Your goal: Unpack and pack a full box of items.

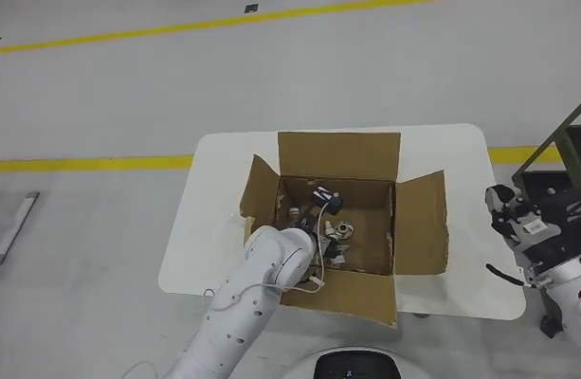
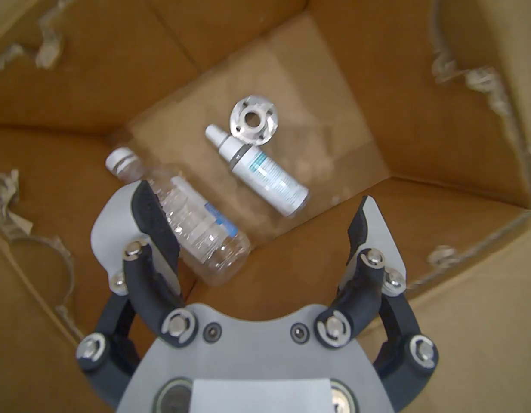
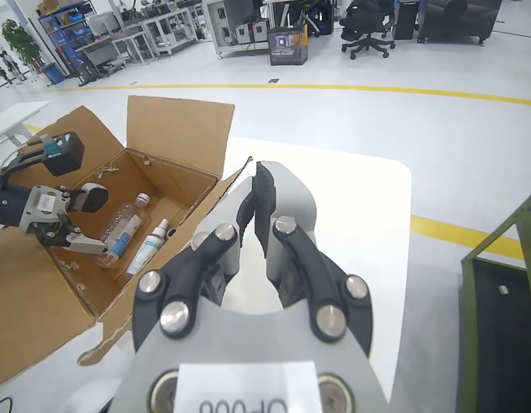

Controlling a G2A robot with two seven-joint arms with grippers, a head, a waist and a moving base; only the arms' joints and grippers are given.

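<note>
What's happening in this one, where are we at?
The left gripper is at the mouth of the open cardboard box, open and well above a clear plastic bottle that lies on the box floor. A white spray bottle and a round metal flange lie beside it. Neither gripper holds anything. The right gripper is shut, off to the side of the box.

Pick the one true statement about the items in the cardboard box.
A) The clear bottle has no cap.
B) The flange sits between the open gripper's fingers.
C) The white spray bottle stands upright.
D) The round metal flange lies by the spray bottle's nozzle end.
D: the round metal flange lies right by the nozzle end of the white spray bottle, which lies flat on the box floor.
</note>
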